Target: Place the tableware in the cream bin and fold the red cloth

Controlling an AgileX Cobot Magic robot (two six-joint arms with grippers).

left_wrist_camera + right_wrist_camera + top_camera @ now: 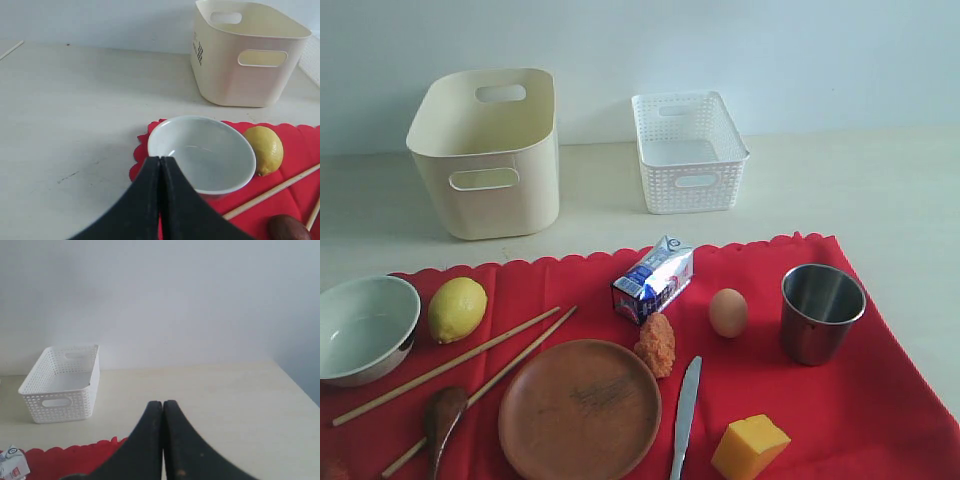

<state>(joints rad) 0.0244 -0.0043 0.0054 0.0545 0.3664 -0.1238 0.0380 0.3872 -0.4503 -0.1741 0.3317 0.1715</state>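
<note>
Pale table [900, 180] under everything. Red cloth [890, 400], scalloped edge, spread flat across the lower half of the frame. Cream bin [505, 205] upright at upper left, off the cloth; white lattice basket [692, 188] at upper centre, near the bin but apart.

On the cloth, all outside the bin:
- Round wooden plate [580, 412] at lower centre.
- White bowl [365, 328] at the left edge, just beside a lemon [457, 309].
- Steel cup [820, 315] upright at right.
- Two chopsticks [450, 365] slanting across lower left.
- Steel knife [686, 405] just right of the plate.
- Wooden spoon [445, 415] at lower left.
- Milk carton [653, 278], cheese [750, 447] and egg [728, 312] scattered between.

Left gripper [160, 159] near the bowl's rim, fingers pressed together, nothing held. Right gripper [163, 403] likewise closed and empty, over the table by the cloth's edge.
</note>
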